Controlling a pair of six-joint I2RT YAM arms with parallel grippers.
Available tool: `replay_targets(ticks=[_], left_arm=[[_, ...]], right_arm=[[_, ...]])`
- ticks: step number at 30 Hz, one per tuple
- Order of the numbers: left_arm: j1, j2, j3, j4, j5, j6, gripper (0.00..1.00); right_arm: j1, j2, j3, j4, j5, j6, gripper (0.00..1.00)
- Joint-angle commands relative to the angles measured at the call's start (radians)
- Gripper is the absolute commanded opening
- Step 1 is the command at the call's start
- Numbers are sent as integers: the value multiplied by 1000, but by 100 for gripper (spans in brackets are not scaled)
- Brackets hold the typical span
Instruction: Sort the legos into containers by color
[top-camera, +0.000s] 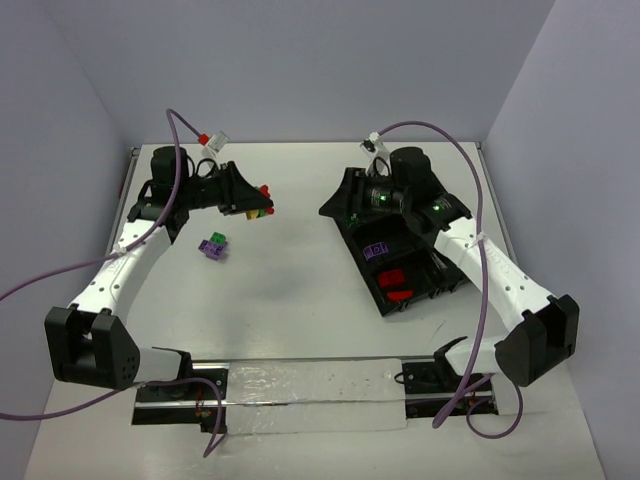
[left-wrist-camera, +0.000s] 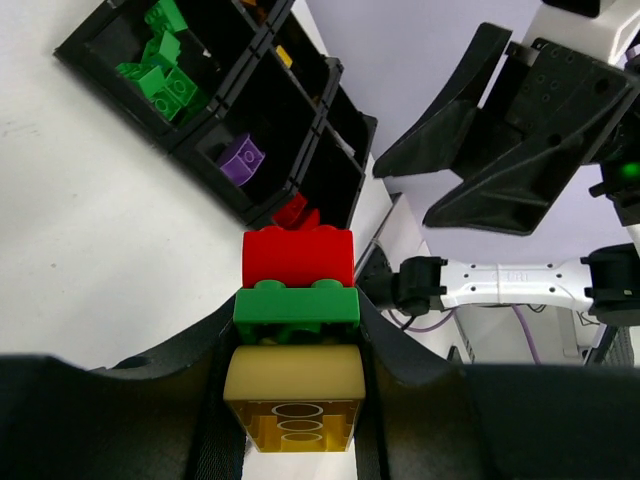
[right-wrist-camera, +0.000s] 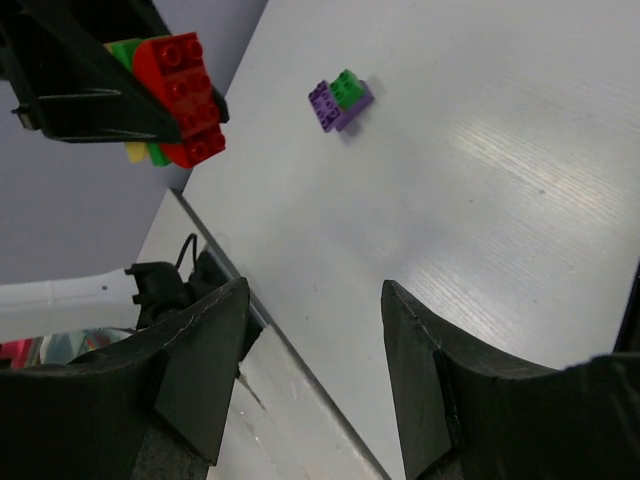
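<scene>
Two arms are up over the table (top-camera: 300, 300). Tray (top-camera: 440, 285) sits angled; its near compartment has red bricks (top-camera: 395, 283), the next a purple brick (top-camera: 377, 251), and the far one, seen from left wrist, green bricks (left-wrist-camera: 165, 60). Right gripper (right-wrist-camera: 313, 300) hangs by tray's far end, jaws wide, nothing btwn them. Left of tray, well apart, a purple-green pair (top-camera: 213, 245) lies on the table. Farther back, left of tray's far end, left gripper (top-camera: 250, 205) clamps a stack (left-wrist-camera: 297, 300): yellow btwn the fingers, green on it, red outermost, off the table.
</scene>
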Motion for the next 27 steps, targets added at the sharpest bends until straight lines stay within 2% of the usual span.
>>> replay_targets(ticks=[1, 4, 9, 14, 19, 24, 27], left_arm=[[-1, 0, 6, 93, 55, -39, 0], [-2, -6, -10, 124, 73, -58, 0], [-1, -11, -61, 304, 142, -156, 0], [-2, -6, -47, 310, 170, -153, 0], [-2, -5, -56, 347, 185, -169, 0], [-2, -8, -71, 390, 203, -198, 0], [-2, -12, -59, 377, 223, -188, 0]], right_arm=[[32, 2, 46, 19, -17, -42, 63], [49, 11, 60, 18, -23, -56, 63], [63, 51, 113, 47, -105, -51, 63], [71, 94, 168, 82, -114, -32, 63], [73, 204, 334, 40, -104, -6, 62], [77, 244, 337, 179, -180, 81, 62], [80, 286, 319, 265, -285, 133, 62]])
